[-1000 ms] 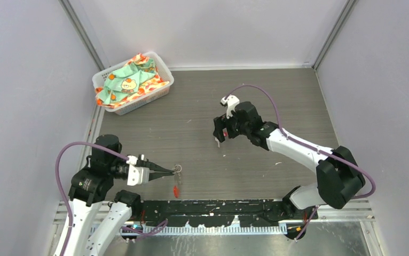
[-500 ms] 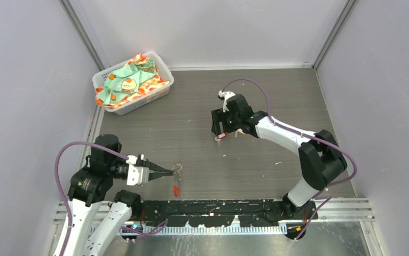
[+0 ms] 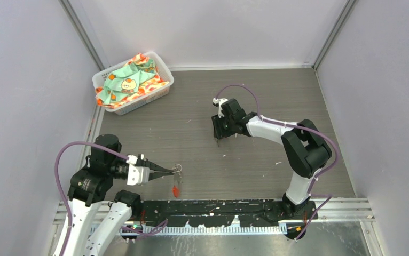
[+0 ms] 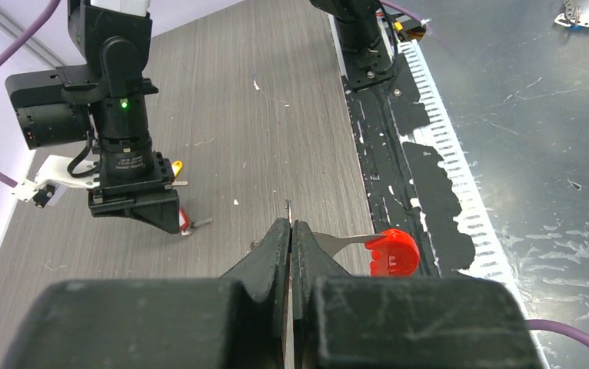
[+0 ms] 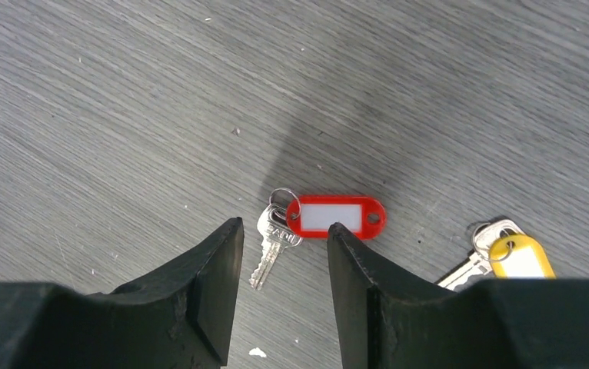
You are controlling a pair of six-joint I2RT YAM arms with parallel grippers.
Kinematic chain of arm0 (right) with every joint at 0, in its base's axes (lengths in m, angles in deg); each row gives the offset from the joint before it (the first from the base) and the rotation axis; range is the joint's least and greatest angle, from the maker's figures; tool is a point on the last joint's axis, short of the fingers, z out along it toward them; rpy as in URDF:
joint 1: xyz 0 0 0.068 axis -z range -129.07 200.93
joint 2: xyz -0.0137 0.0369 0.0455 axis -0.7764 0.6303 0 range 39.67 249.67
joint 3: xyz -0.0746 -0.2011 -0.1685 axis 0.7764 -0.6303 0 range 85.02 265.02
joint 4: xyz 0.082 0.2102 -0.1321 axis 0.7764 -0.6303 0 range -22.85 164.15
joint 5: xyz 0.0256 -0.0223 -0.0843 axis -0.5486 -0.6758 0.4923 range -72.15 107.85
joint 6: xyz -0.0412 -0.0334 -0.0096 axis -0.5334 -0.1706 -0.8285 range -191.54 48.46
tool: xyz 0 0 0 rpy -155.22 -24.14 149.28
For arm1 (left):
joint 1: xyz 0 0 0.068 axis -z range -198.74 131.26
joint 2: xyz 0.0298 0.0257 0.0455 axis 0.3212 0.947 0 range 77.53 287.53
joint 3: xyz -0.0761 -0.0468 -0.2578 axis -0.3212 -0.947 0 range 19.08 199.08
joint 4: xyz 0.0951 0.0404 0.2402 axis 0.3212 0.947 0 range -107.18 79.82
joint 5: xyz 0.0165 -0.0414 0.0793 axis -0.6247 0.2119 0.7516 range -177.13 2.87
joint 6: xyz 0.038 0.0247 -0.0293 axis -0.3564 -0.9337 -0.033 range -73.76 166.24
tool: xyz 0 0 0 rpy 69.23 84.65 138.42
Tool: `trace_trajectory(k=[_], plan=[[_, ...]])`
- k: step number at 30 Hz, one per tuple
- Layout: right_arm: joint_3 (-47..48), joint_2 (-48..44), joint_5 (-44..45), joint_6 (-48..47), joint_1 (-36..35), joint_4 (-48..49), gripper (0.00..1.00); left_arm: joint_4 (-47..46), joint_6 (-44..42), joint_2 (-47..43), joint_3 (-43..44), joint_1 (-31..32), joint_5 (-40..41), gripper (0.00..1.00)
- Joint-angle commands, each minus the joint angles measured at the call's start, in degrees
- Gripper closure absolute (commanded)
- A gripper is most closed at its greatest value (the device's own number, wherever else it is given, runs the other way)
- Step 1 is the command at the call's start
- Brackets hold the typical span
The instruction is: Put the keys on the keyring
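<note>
Where the camera looks down from above, the left end effector reaches over the near part of the bench. Its fingers are pressed together on the silver part of the keyring. The red part of the keyring is just below, nearer to the arm bases. The right end effector points down at the middle of the bench, well apart from the left one, and the keys are hidden under it in this view. A basket with a coloured cloth stands in the far left corner.

From the left wrist, the left end effector is clenched, with a thin piece of metal standing up between the fingertips. A silver strip goes from there to the red piece of the keyring. Farther away, the right end effector is low over the bench, with the key with the red tag at its tip.

From the right wrist, the right end effector is released, its fingers about half apart and holding nothing. The key with the red tag lies flat on the bench, its metal blade in the gap between the fingers. I cannot tell if the fingers touch it. The key with the yellow tag lies near, to the right, apart from the first key.
</note>
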Motion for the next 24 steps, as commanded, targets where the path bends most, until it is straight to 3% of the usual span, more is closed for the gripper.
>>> trace_trajectory(k=[1, 6, 11, 18, 24], plan=[[1.59, -0.03, -1.26, -1.57, -0.02, 4.29, 0.53, -1.27, 0.04, 0.27, 2.0, 0.08, -0.2, 1.0], [2.33, 1.92, -2.4, -2.39, -0.19, 4.73, 0.72, -1.27, -0.18, 0.51, 2.08, 0.08, -0.08, 1.0], [2.33, 3.18, -1.65, -3.02, -0.46, 4.7, 0.71, -1.27, -0.29, 0.52, 2.44, 0.08, 0.37, 1.0], [2.14, 3.68, -0.83, -3.08, -0.44, 4.63, 0.59, -1.27, -0.35, 0.52, 2.35, 0.08, 0.21, 1.0], [2.27, 4.6, -0.98, -3.05, -0.96, 4.33, 0.61, -1.28, -0.89, 0.43, 2.68, 0.08, 0.77, 1.0]])
